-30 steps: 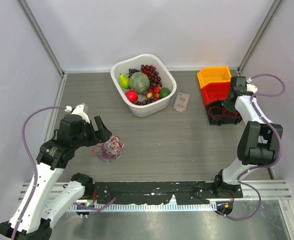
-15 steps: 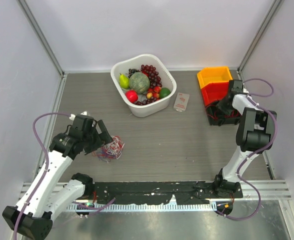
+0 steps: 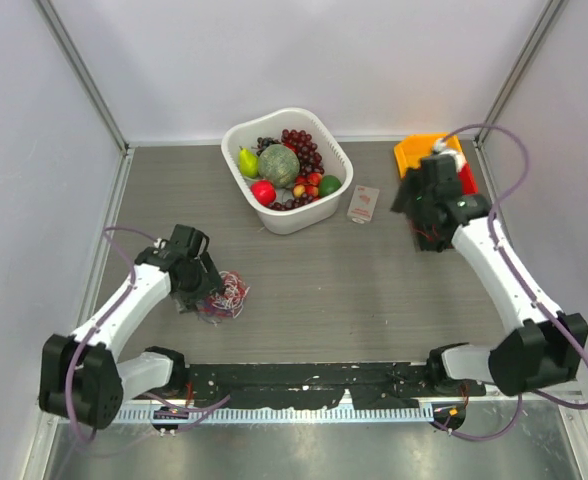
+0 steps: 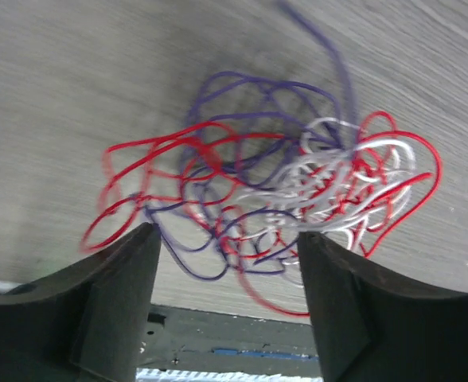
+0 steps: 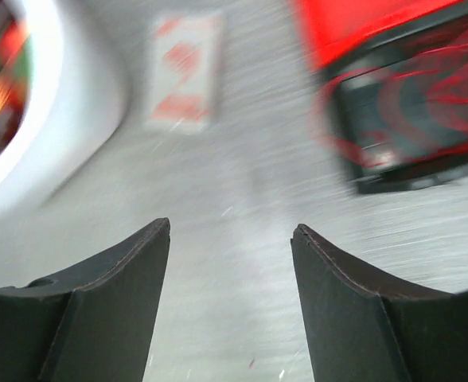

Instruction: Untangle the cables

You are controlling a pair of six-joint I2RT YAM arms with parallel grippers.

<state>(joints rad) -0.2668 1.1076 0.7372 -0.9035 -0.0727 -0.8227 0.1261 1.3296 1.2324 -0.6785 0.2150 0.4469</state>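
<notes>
The cables [image 3: 226, 294] lie as a small tangle of red, purple-blue and white wire on the table at the front left. My left gripper [image 3: 200, 288] is low at the tangle's left edge. The left wrist view shows the cables [image 4: 282, 195] just beyond my left gripper [image 4: 228, 235], which is open, with a few loops reaching between the fingertips. My right gripper [image 3: 415, 197] hovers at the back right, open and empty [image 5: 232, 228] over bare table. Red wire loops [image 5: 413, 99] lie in a black bin [image 3: 436, 232] beside it.
A white basket [image 3: 336, 196] of fruit stands at the back centre. A small red-and-white packet [image 3: 363, 203] lies to its right. Orange and red bins [image 3: 421, 155] are stacked at the back right. A black rail [image 3: 304, 380] runs along the front edge.
My left gripper has dropped lower against the cable tangle and its jaws have narrowed a little. My right arm has swung left, away from the black bin, and its jaws have opened.
</notes>
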